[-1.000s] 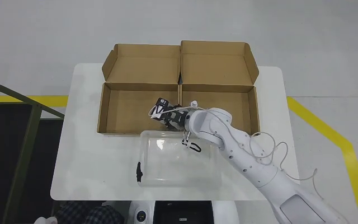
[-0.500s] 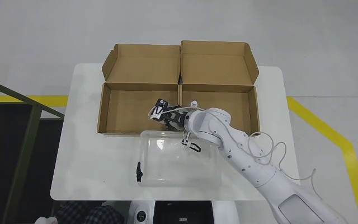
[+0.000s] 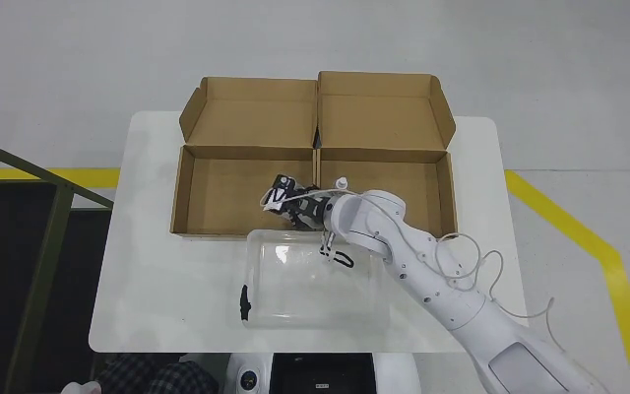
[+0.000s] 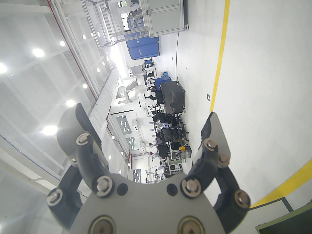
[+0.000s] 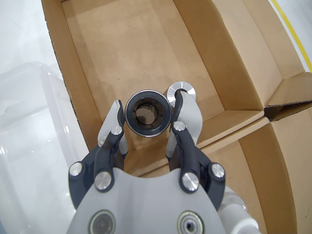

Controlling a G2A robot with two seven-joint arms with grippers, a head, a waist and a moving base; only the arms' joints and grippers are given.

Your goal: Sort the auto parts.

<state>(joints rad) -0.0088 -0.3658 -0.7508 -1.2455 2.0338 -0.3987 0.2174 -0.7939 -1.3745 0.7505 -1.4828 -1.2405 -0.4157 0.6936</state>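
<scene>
1. My left gripper [image 4: 146, 120] is hanging with fingers spread, grasping nothing.
2. A clear bin [image 3: 295, 305] is sitting in front of two boxes, holding a black part [image 3: 243, 303].
3. My right gripper [image 5: 148, 108] is clenching a bearing [image 5: 146, 119] over the left box [image 3: 212, 202], near the wall next to the right box [image 3: 394, 192].
4. A silver disc [image 5: 181, 88] is lying on the left box's floor, under my right fingertip.

White arm [image 3: 433, 271], thin cables [image 3: 492, 258], silver screws [image 5: 190, 180]

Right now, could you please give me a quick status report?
Right gripper shut on the bearing, over the cardboard box. Left gripper open, empty. Silver disc on the box floor close by.
</scene>
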